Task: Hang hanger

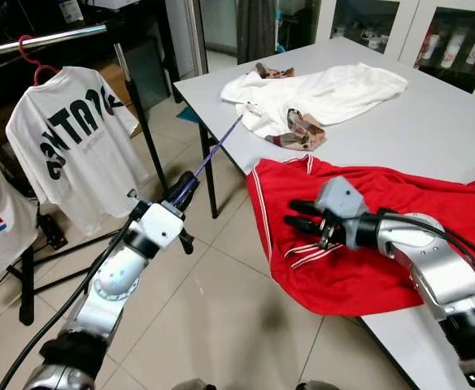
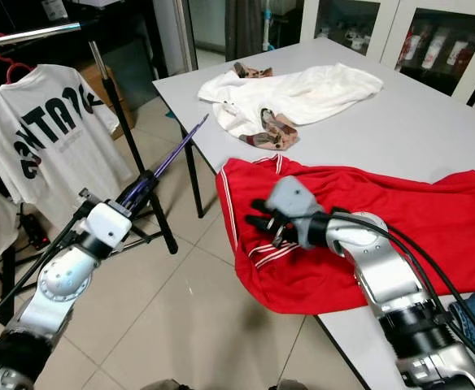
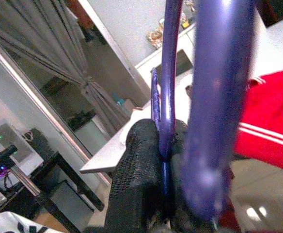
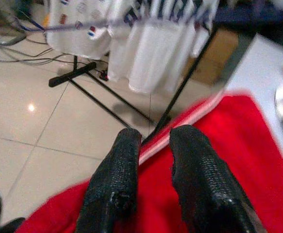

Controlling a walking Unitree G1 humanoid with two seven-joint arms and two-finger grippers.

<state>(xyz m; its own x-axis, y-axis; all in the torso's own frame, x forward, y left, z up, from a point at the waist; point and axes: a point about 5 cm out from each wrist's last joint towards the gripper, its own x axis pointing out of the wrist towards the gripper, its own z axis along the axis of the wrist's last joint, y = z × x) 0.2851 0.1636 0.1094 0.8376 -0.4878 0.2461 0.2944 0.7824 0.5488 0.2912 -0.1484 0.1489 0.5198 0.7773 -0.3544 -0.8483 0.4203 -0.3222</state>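
Note:
My left gripper (image 1: 180,190) is shut on a thin purple hanger (image 1: 214,153), held out over the floor. The hanger's far end points toward the white garment on the table. In the left wrist view the black fingers (image 3: 136,179) pinch the purple bar (image 3: 219,97). My right gripper (image 1: 297,214) hovers low over a red shirt (image 1: 359,272) that drapes off the table edge. Its fingers are slightly apart with nothing between them, as the right wrist view (image 4: 156,138) shows. The silver rail (image 1: 50,37) of a clothes rack runs at the upper left.
A white T-shirt with black lettering (image 1: 71,142) hangs from the rail on a red hanger (image 1: 28,50). On the grey table (image 1: 433,122) lie a white garment (image 1: 335,89) and a patterned cloth (image 1: 302,130). The rack's black legs (image 1: 144,122) stand on the tiled floor.

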